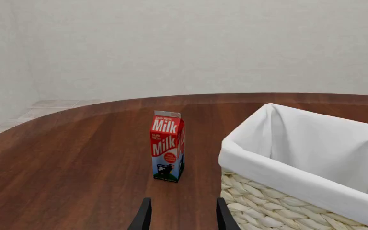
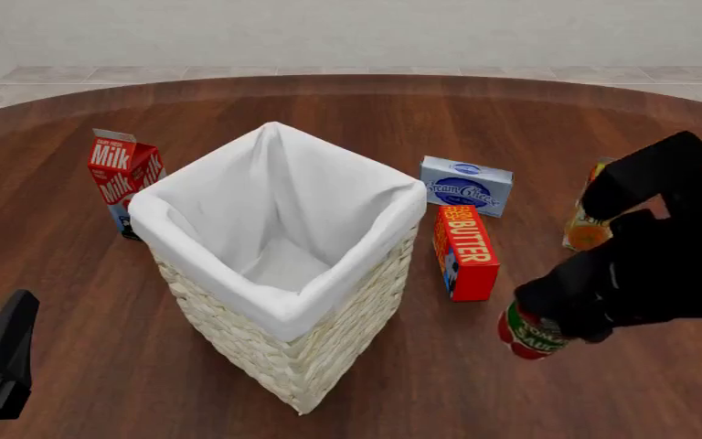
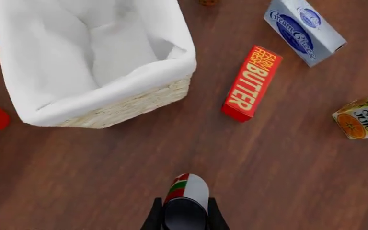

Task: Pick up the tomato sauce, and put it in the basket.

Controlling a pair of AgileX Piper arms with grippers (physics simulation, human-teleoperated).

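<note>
Your right arm covers the top of the tomato sauce [image 2: 529, 335] and most of the orange juice carton [image 2: 587, 229] beyond the right claw [image 3: 182, 216], so you cannot see where that claw's fingers meet the can. In the left wrist view, the basket [image 1: 280, 206] beside the left claw [image 1: 181, 218] is cut off by the frame edge.

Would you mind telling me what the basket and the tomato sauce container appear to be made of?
The basket looks like cream woven wicker, with braided strands showing on its walls, lined with matte white cloth folded over the rim. The tomato sauce seems a metal tin: a pale, smooth cylinder with a red and green printed label.
</note>
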